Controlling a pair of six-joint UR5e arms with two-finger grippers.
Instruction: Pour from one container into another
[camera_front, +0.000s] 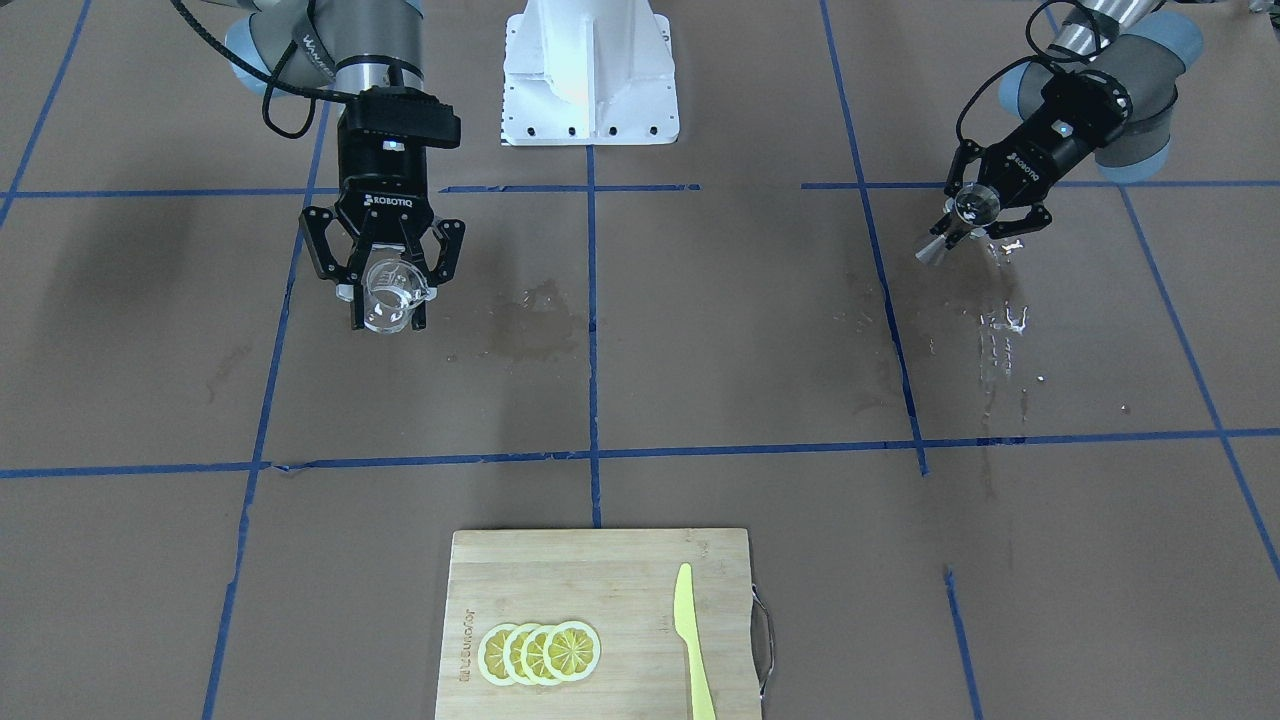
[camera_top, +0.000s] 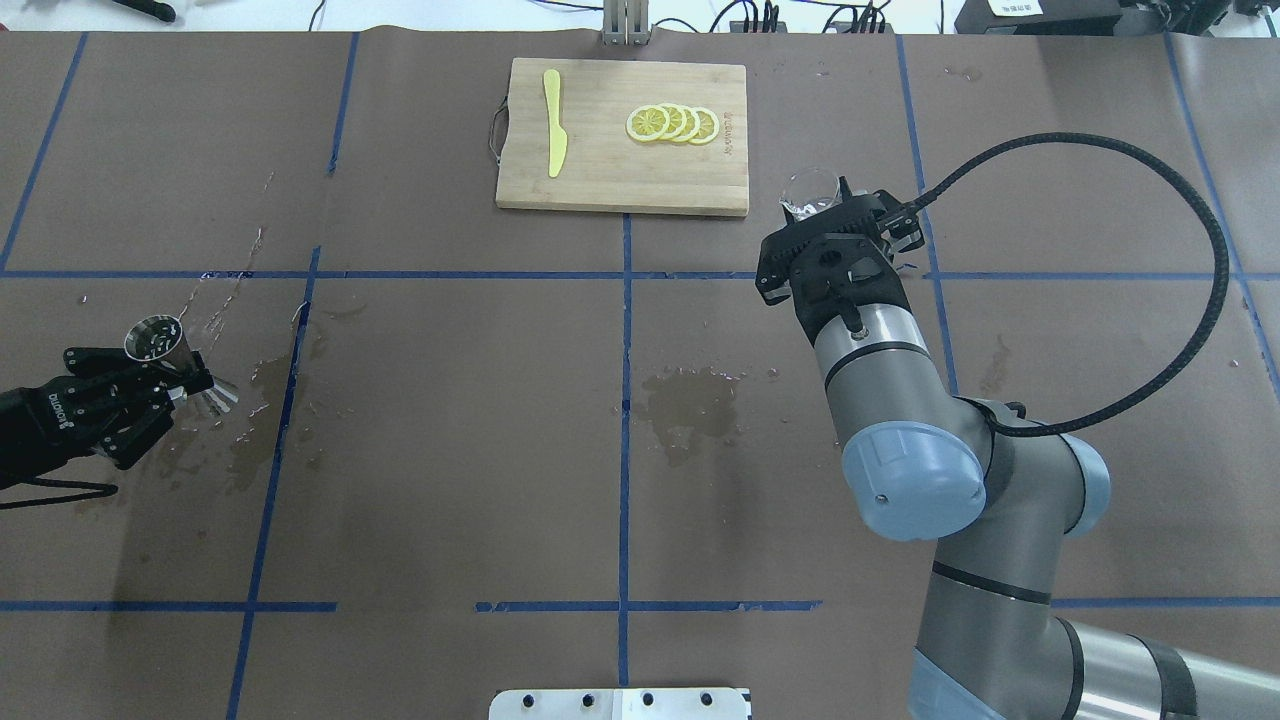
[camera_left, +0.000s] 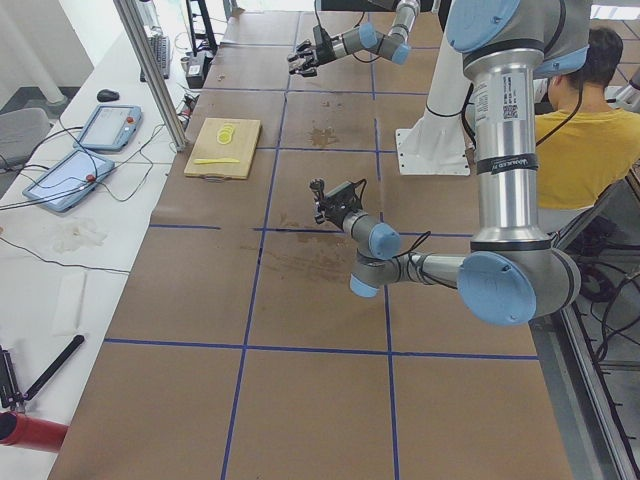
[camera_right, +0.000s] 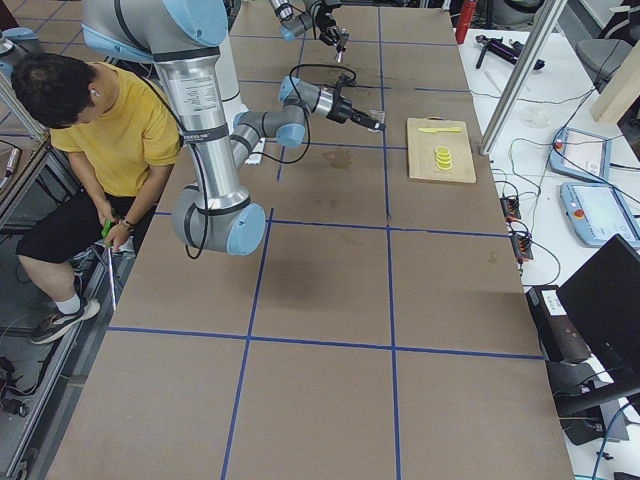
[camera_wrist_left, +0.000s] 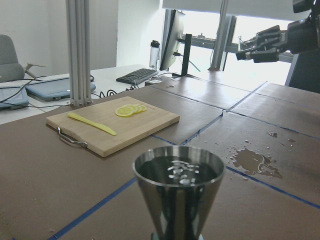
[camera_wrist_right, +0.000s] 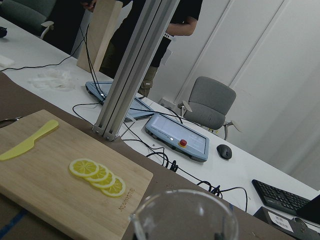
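A metal jigger with liquid in it is held upright above the table's left part, my left gripper shut on its narrow waist. The left wrist view shows its rim and the liquid up close. In the front view the jigger sits in the left gripper over wet paper. A clear glass cup with a spout hangs above the table with my right gripper shut on it; from overhead the cup shows just beyond the wrist. The two containers are far apart.
A wooden cutting board with lemon slices and a yellow plastic knife lies at the table's far middle. Wet patches mark the paper at the centre and under the jigger. A person in yellow sits by the robot's base.
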